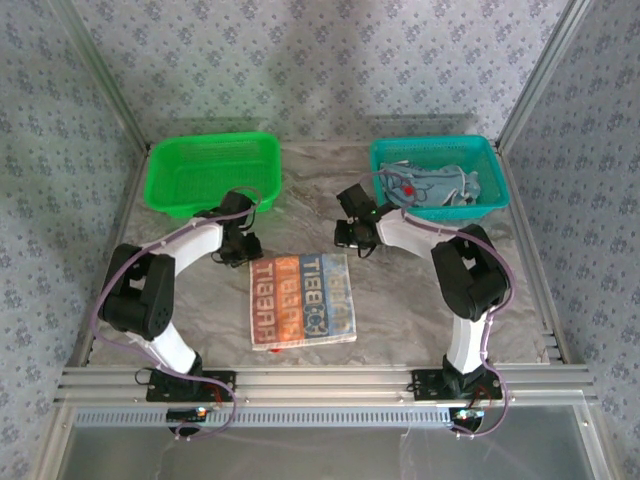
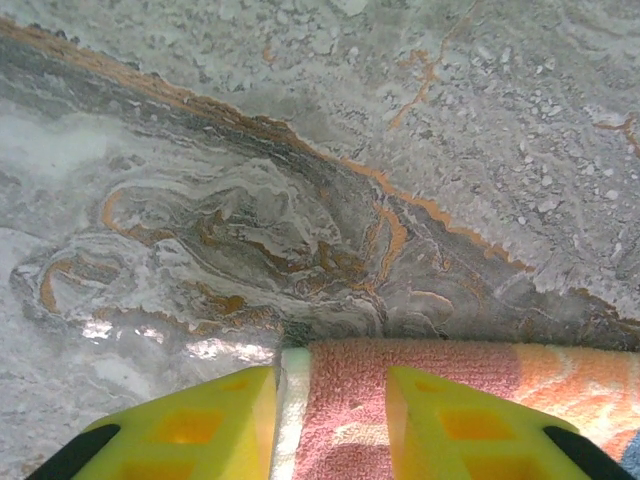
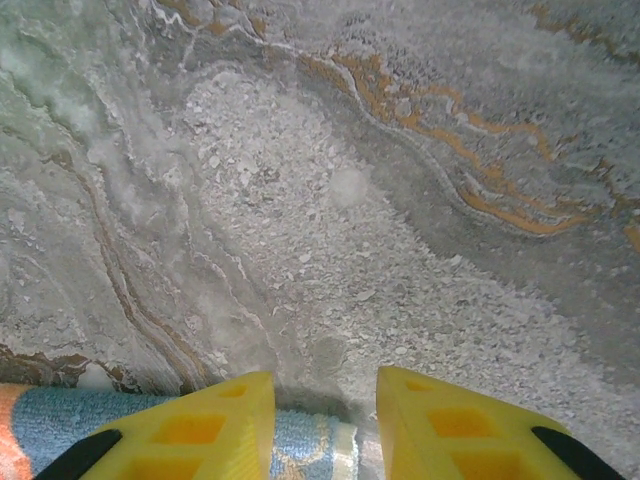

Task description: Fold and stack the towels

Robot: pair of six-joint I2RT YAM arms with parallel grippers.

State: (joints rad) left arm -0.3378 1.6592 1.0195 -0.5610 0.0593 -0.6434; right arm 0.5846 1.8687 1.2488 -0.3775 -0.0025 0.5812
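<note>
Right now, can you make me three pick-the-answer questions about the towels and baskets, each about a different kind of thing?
1. Where is the striped towel?
A) inside a basket
B) on the table
C) hanging on the wall

2. What colour is the basket holding the light blue cloths?
A) teal
B) green
C) red

3. How does the striped towel lie?
A) rolled into a tube
B) dangling from a gripper
C) flat

Answers:
1 B, it rests on the marbled tabletop, nearer than both baskets.
2 A, the cloths sit bunched in the teal basket at the far right.
3 C, its stripes and block letters face up in one neat rectangle.
</note>
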